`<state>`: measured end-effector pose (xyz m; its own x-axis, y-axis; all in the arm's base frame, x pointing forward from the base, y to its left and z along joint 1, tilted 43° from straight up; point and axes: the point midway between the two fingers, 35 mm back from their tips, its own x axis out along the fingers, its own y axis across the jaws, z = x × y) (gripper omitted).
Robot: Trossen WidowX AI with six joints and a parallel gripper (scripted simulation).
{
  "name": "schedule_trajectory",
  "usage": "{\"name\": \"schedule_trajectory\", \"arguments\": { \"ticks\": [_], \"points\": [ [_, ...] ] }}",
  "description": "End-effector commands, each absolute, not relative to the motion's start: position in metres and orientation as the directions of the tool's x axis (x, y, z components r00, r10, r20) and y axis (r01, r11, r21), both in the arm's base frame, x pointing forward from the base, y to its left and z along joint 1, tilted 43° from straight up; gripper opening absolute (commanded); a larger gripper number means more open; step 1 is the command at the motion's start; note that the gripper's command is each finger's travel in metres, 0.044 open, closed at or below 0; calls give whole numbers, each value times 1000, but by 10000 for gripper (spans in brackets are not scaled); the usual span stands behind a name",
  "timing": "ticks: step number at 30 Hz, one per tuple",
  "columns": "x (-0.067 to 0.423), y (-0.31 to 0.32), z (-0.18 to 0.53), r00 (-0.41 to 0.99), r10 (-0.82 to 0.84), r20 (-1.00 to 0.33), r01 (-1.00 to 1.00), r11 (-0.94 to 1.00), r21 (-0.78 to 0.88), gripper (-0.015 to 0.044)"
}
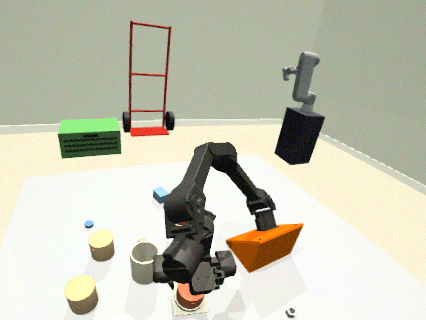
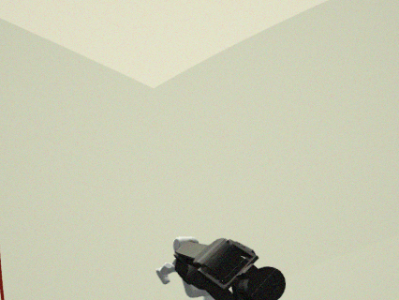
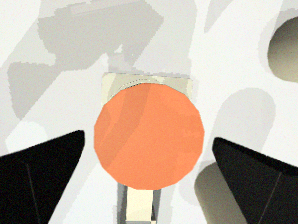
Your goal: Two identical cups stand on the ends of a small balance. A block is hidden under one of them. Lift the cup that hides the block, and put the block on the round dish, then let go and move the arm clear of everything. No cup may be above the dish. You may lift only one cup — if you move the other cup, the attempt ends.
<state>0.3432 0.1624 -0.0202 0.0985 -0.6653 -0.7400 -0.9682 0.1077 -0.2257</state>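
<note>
An orange cup (image 1: 189,299) (image 3: 149,136) stands upside down on the near end pad (image 1: 178,310) (image 3: 111,83) of the cream balance. Its beam (image 3: 140,206) runs out from under the cup. My gripper (image 1: 193,289) (image 3: 150,140) is open and hangs straight above this cup, with one dark finger on each side of it and nothing between them. The far cup is hidden behind the arm in the top view. A small blue block is visible. A small round blue dish (image 1: 89,223) lies at the left of the table.
Two beige cylinders (image 1: 101,245) (image 1: 80,294) and a hollow grey cylinder (image 1: 144,262) stand left of the gripper. An orange wedge-shaped bin (image 1: 265,245) is on the right. A small blue block (image 1: 160,194) lies behind the arm. The exterior view shows only part of the arm (image 2: 220,267).
</note>
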Motion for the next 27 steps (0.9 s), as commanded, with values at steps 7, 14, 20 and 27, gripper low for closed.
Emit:
{"name": "schedule_trajectory", "arguments": {
  "ticks": [7, 14, 20, 27],
  "points": [
    [344, 150, -33, 100, -669, -737, -969, 102, -224, 440],
    [345, 142, -41, 100, -669, -736, -969, 101, -224, 440],
    [345, 136, -47, 100, -670, -736, -969, 101, -225, 440],
    [345, 136, -47, 100, -670, -736, -969, 101, -225, 322]
  ]
}}
